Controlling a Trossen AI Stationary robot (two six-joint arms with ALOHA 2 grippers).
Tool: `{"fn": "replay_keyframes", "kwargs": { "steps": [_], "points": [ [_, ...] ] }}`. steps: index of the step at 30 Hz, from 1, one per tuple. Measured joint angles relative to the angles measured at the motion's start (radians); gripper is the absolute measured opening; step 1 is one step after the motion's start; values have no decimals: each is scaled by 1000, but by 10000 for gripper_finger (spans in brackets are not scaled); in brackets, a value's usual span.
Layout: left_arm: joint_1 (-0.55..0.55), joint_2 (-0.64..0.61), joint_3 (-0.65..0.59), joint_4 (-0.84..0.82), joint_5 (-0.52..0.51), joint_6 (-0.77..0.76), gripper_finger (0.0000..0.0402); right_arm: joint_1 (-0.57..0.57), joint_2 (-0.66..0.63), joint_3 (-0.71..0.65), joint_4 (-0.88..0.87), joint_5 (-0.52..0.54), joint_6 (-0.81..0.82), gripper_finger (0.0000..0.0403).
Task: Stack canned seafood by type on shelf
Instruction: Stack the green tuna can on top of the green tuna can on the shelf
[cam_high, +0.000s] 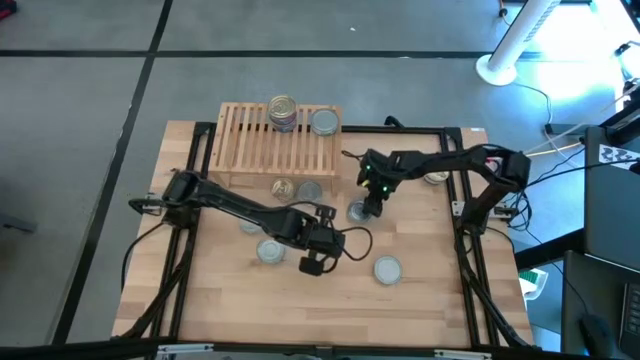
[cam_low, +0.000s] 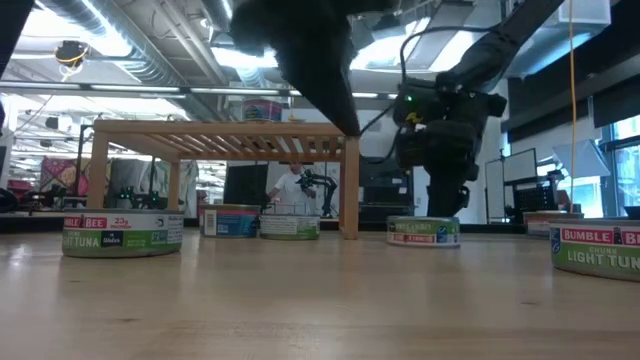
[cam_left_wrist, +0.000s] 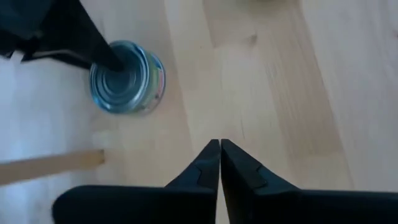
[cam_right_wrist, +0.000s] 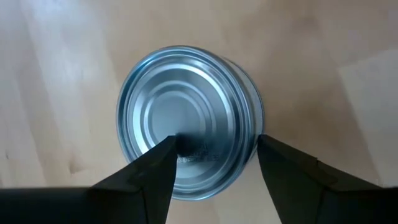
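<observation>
— Hovering over what, on the right side?

— I have the right gripper (cam_right_wrist: 214, 165) above a flat round silver-lidded tin (cam_right_wrist: 189, 121) on the desk, just off the front right corner of the low light-wood slatted shelf (cam_high: 275, 140). Its fingers are spread, one tip over the lid, the other just outside the rim. I cannot tell whether they touch the tin.

— And the left?

— I see the left gripper (cam_left_wrist: 219, 149) over bare desk near the middle, toward the front edge, its two dark fingers pressed together on nothing. From its wrist camera I see the same tin with the right arm's finger over it.

— Where are the tins?

— On the shelf's back edge I count a short stack of tins (cam_high: 283, 112), and a single silver-lidded tin (cam_high: 324, 122) beside it at the back right corner. Two tins (cam_high: 296, 188) sit at the shelf's front edge. Others lie loose on the desk: one (cam_high: 269, 251) left of the left gripper, one (cam_high: 387, 269) right of it.
</observation>
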Motion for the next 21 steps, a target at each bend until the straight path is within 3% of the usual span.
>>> {"fn": "replay_keyframes", "kwargs": {
  "steps": [11, 21],
  "points": [
    [6, 109, 0, 128, -8, 70, 127, 113, 0, 0, 31, 12, 50, 223],
    [10, 189, 0, 244, -32, 249, 165, 132, 0, 0, 35, 19, 100, 223]
  ]
}}
